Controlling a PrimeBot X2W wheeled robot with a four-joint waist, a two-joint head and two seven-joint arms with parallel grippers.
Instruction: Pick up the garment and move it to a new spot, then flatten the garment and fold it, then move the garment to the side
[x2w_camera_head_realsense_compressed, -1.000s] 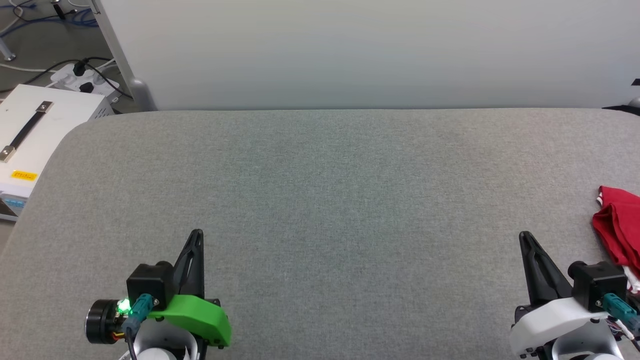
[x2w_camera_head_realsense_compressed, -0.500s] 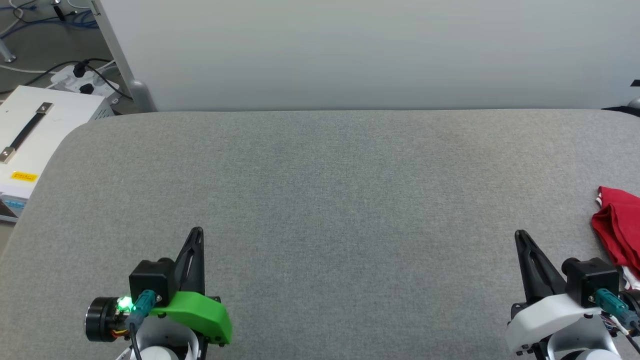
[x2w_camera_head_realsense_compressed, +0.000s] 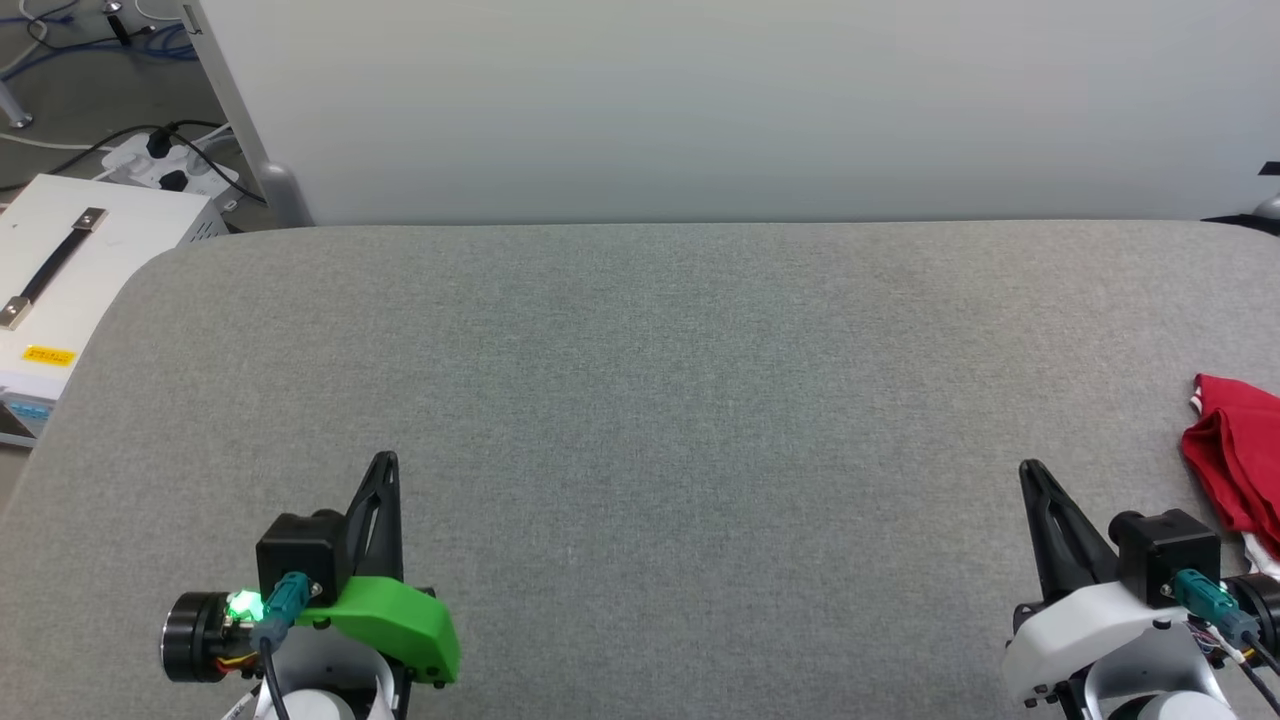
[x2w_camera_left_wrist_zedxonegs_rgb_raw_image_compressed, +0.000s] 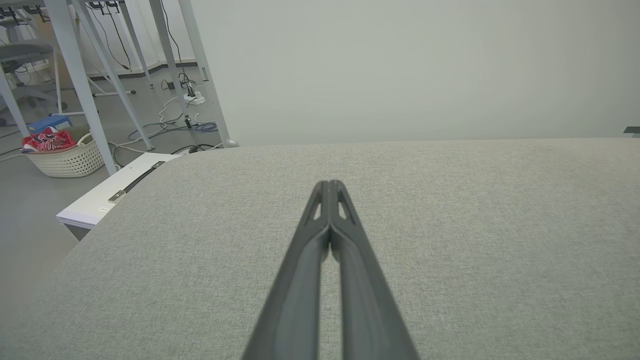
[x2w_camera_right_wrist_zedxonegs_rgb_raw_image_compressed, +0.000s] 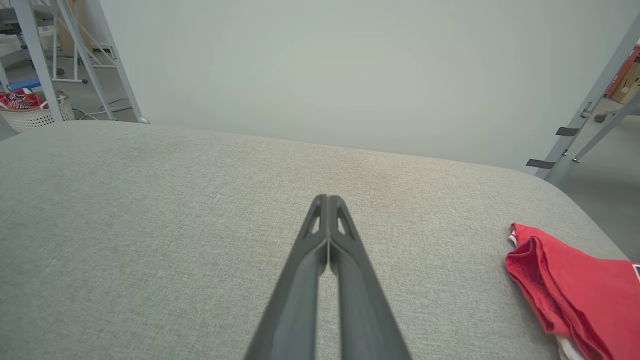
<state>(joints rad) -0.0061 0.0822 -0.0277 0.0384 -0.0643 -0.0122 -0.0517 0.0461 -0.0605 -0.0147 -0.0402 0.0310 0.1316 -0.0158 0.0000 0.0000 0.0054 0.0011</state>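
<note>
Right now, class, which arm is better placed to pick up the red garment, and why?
Right. The garment lies bunched near the right edge of the table, close beside the right pincer; the left pincer sits far across the table. Both are shut.

right tool (x2w_camera_head_realsense_compressed: 1029, 470) | edged left (slightly) | left tool (x2w_camera_head_realsense_compressed: 385, 460) | held its place

Garment (x2w_camera_right_wrist_zedxonegs_rgb_raw_image_compressed: 575, 285): plain red, white at the edge.
Surface (x2w_camera_head_realsense_compressed: 640, 400): heathered grey weave.
Left pincer (x2w_camera_head_realsense_compressed: 385, 462): black fingers, bright green housing.
Right pincer (x2w_camera_head_realsense_compressed: 1030, 470): black fingers, white housing.
Box (x2w_camera_head_realsense_compressed: 130, 230): white, black strap, yellow label.
Basket (x2w_camera_left_wrist_zedxonegs_rgb_raw_image_compressed: 65, 161): white lattice.
</note>
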